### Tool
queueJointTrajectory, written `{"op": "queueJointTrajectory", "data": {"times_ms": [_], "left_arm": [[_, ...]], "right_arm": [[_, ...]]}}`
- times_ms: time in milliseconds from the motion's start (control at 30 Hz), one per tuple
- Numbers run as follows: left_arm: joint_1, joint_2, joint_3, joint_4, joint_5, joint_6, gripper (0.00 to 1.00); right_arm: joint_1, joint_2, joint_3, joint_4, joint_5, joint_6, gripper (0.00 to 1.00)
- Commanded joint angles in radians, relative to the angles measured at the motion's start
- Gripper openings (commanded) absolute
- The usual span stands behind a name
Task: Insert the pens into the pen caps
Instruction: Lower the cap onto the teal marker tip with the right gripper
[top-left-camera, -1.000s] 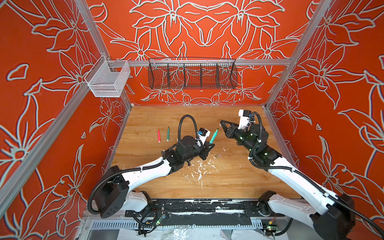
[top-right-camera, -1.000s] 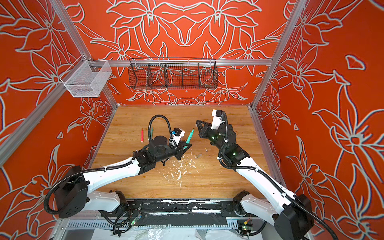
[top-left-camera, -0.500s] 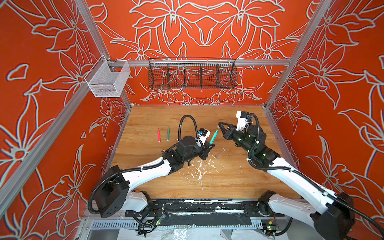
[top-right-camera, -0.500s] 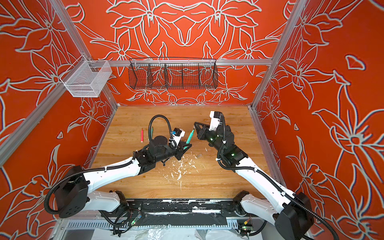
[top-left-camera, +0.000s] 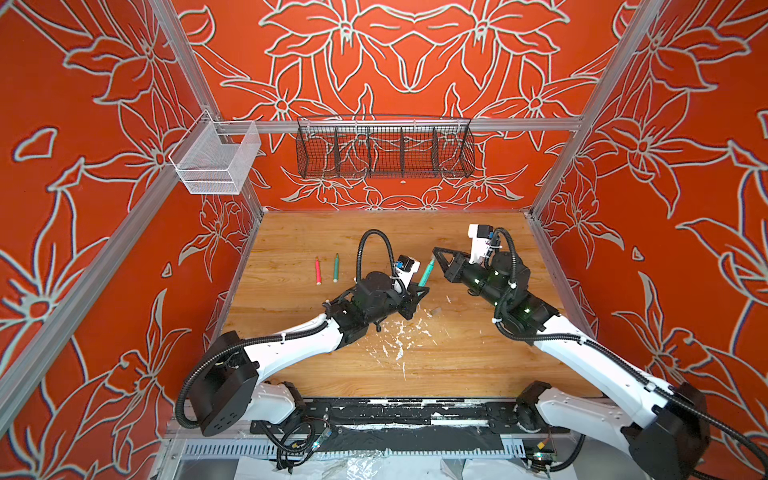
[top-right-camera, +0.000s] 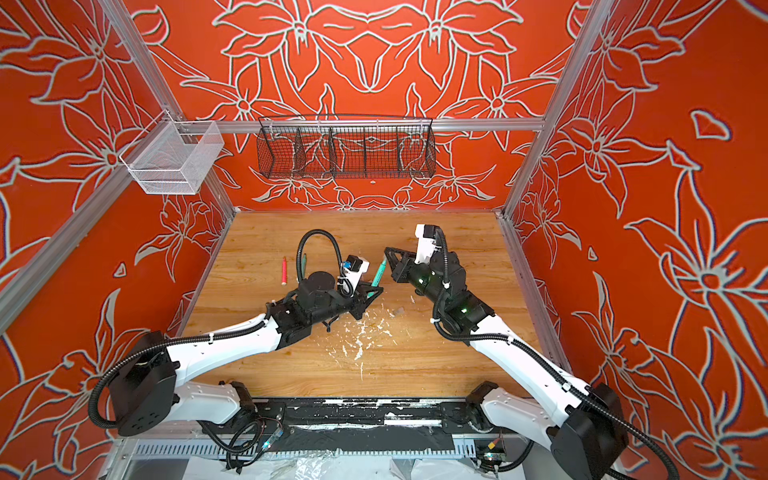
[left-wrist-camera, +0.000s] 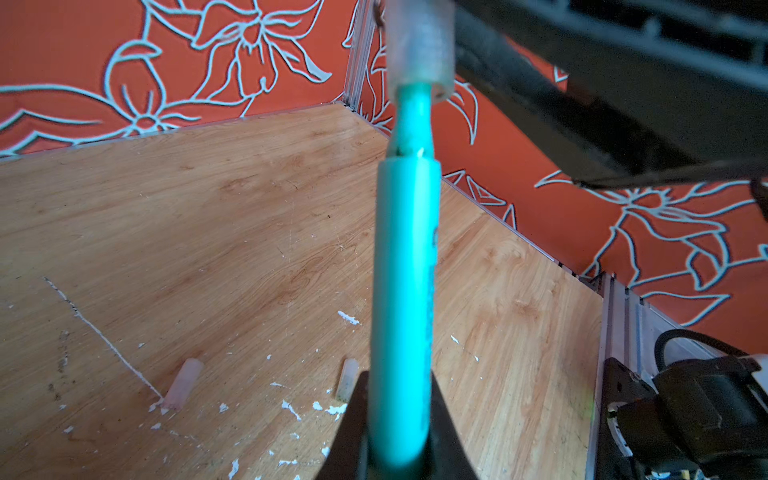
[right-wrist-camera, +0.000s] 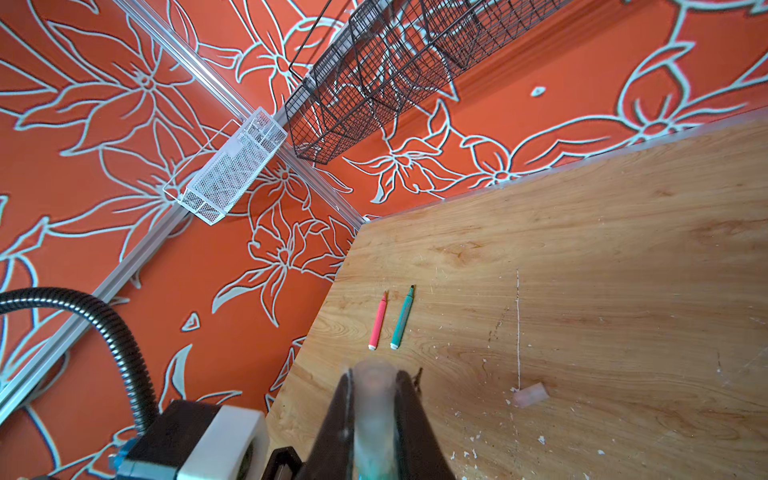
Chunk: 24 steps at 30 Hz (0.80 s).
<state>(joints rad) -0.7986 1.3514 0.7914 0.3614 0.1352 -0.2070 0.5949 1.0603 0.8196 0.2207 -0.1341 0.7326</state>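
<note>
Partly hidden: green pen tip inside blurred pen cap.

Both arms share one build: glossy white plastic forearm shells joined by blocky black motor housings. A ribbed black corrugated cable hose loops above the left wrist — a second hose arcs over the right, bound with white zip ties. Each wrist bears a small white camera box. Tiny green status lights glow on the right arm's black section. The left gripper and right gripper end in thin black jaws on open triangular frames.
</note>
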Motion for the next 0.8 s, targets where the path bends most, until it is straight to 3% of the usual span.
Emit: {"op": "queueJointTrajectory", "data": {"times_ms": [0, 767], "left_arm": [[-0.002, -0.002, 0.033, 0.019, -0.035, -0.006, 0.0], [0.022, -0.024, 0.071, -0.041, -0.071, 0.045, 0.0]], "right_arm": [[0.026, 0.001, -0.016, 0.002, 0.013, -0.013, 0.12], [0.101, 0.035, 0.018, -0.033, 0.051, -0.073, 0.17]]}}
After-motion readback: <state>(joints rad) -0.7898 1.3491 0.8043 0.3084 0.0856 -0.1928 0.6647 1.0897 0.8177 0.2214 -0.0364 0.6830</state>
